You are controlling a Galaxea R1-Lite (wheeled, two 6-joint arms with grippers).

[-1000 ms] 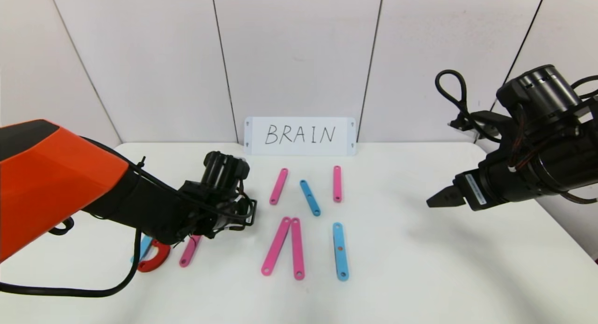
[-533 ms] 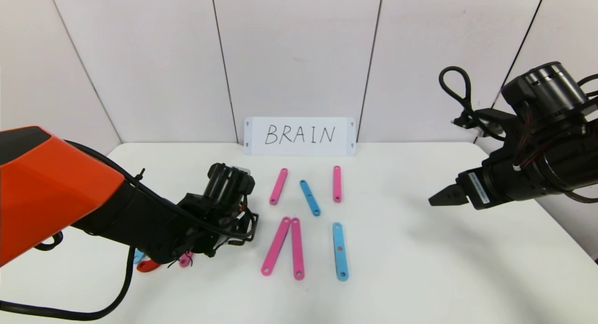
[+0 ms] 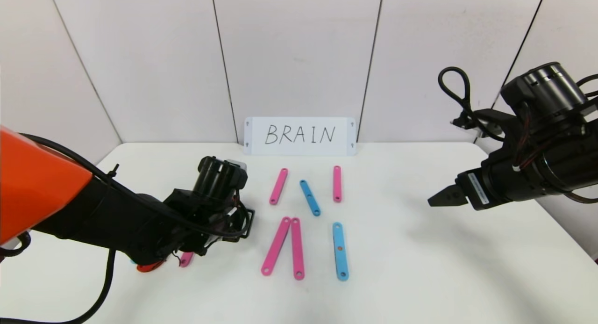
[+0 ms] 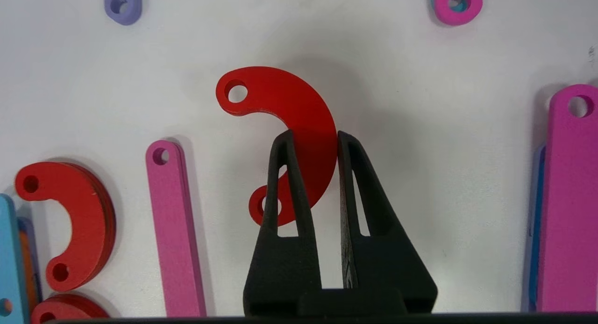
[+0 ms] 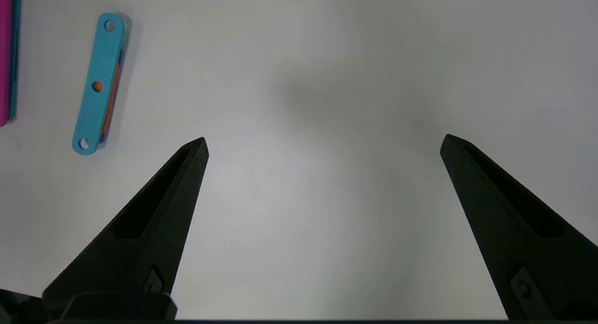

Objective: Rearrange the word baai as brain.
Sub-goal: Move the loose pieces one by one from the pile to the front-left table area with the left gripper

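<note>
My left gripper (image 4: 312, 134) is shut on a red C-shaped curve (image 4: 299, 109), gripping the middle of its arc. In the head view the left wrist (image 3: 215, 193) hangs over the table's left part and hides those fingers. Beside the held piece lie another red curve (image 4: 79, 221), a pink strip (image 4: 175, 230) and a purple strip end (image 4: 122, 3). At mid-table lie pink strips (image 3: 279, 186) (image 3: 337, 183), a short blue strip (image 3: 309, 198), a pink pair (image 3: 276, 246) and a long blue strip (image 3: 340, 251). My right gripper (image 3: 441, 198) hovers open at the right, nothing between its fingers.
A white card (image 3: 300, 136) with handwritten BRAIN leans on the back wall. Under the left arm, bits of a red curve (image 3: 149, 267) and a pink strip (image 3: 187, 258) peek out. The right wrist view shows the long blue strip (image 5: 98, 83) over bare table.
The left arm has shifted over the left pieces, now hiding most of the red curve and pink strip beneath it. The right arm has barely moved.
</note>
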